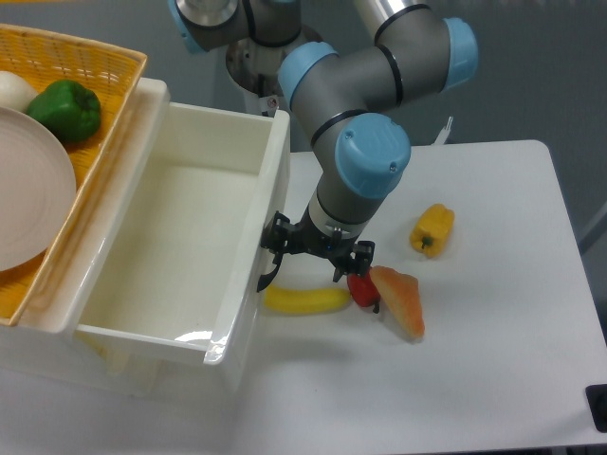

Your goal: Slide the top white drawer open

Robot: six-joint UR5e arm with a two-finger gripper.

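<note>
The top white drawer [180, 237] is pulled well out to the right and its inside is bare. Its curved black handle [266, 278] sticks out from the drawer front. My gripper [305, 258] hangs right against that front, and its fingers stand apart. The left finger [276, 234] sits at the handle, the right finger [339, 269] out over the table. The upper part of the handle is hidden under the gripper.
A yellow woven basket [104, 66] on top of the cabinet holds a green pepper [64, 109] and a plate [28, 199]. On the table just right of the drawer lie a banana [305, 300], a red pepper [361, 287], an orange wedge [400, 301] and a yellow pepper [432, 229].
</note>
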